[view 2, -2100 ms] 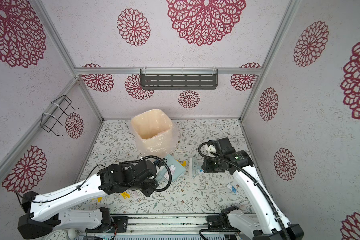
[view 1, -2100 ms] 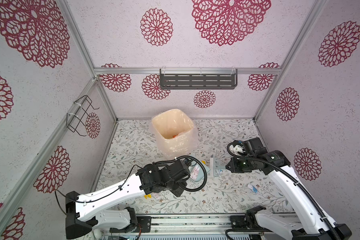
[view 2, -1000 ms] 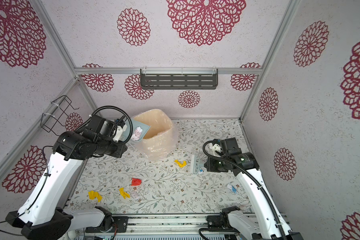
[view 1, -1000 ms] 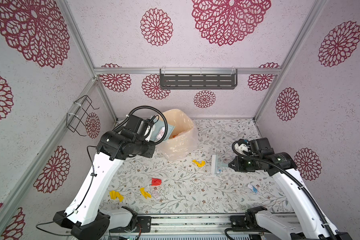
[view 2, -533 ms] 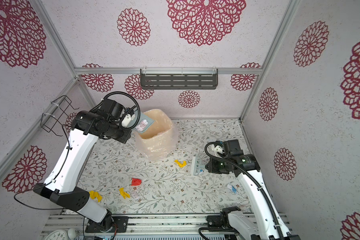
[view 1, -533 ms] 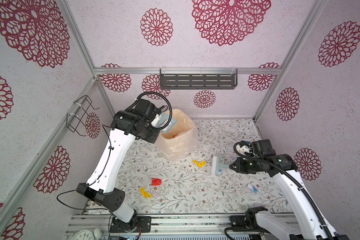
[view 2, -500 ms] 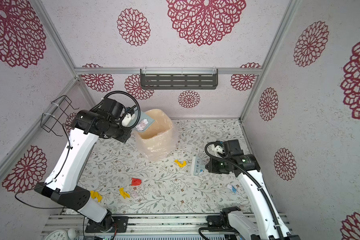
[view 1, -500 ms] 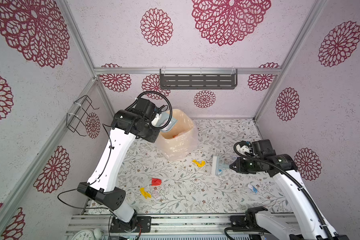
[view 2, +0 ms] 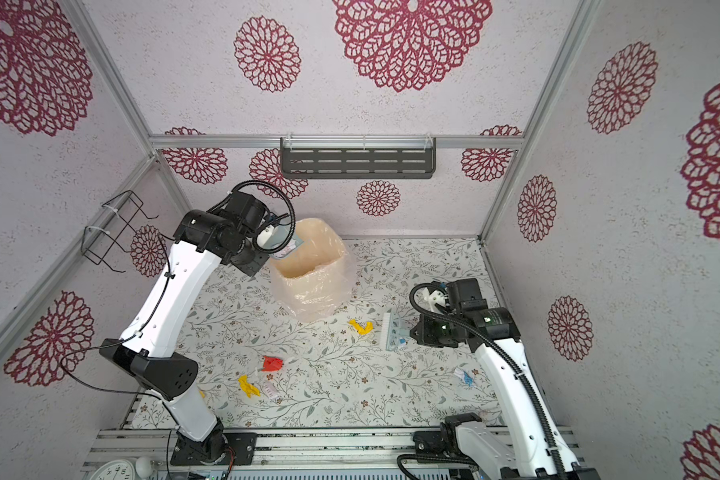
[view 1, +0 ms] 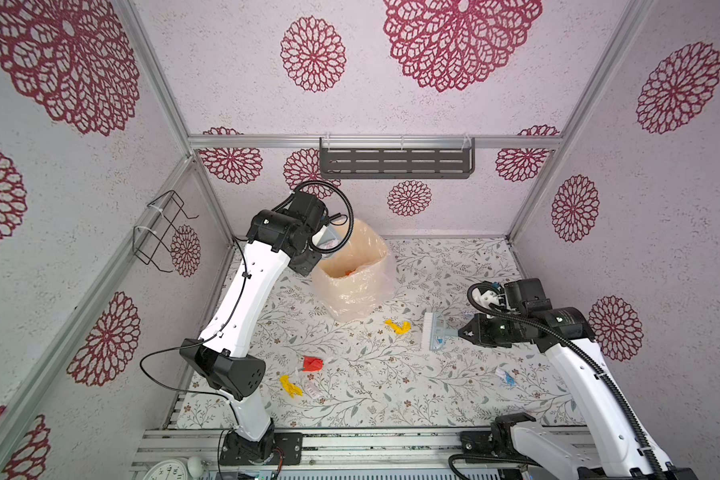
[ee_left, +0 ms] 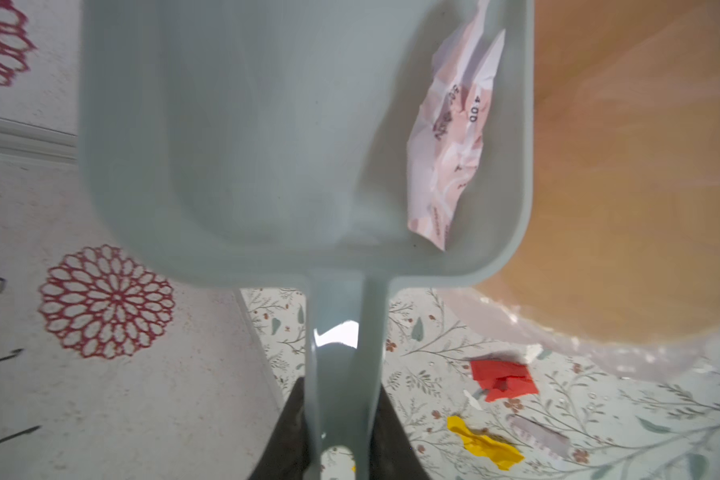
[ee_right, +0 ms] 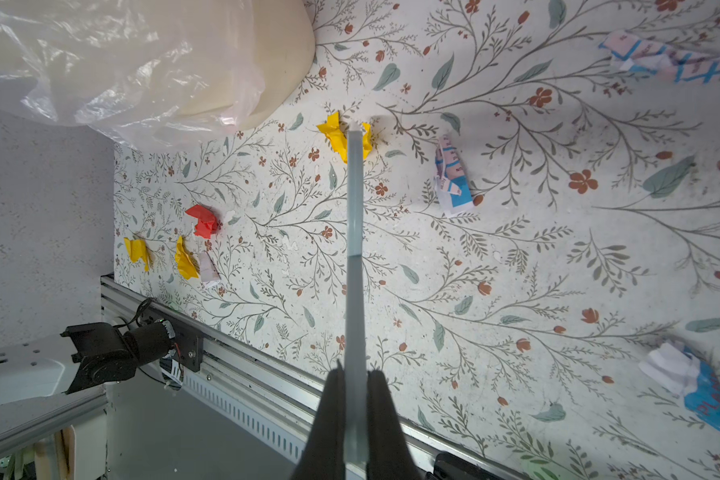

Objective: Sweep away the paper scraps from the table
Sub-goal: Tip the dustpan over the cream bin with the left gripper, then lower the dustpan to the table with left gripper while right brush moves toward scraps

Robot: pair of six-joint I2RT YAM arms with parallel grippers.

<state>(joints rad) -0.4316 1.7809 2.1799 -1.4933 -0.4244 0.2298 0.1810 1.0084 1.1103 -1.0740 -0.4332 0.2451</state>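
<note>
My left gripper (ee_left: 339, 415) is shut on the handle of the pale blue-grey dustpan (ee_left: 267, 145), held high at the rim of the bagged bin (view 1: 358, 291). A crumpled pinkish-white paper (ee_left: 449, 137) lies in the pan. My right gripper (ee_right: 355, 386) is shut on the small brush (view 1: 433, 332), low over the table (view 1: 391, 395) at the right. Paper scraps lie loose: a yellow one (view 1: 398, 326) just beyond the brush, a red one (view 1: 312, 363), another yellow (view 1: 289, 385), and a white one with blue marks (view 1: 504, 374).
A wire basket (view 1: 163, 232) hangs on the left wall and a grey shelf (view 1: 395, 163) on the back wall. An aluminium rail (view 1: 350, 440) runs along the table's front edge. More scraps (ee_right: 452, 178) lie near the brush.
The left arm has lifted the dustpan from the table up to the bin's rim. The right gripper with the brush has drifted slightly right.
</note>
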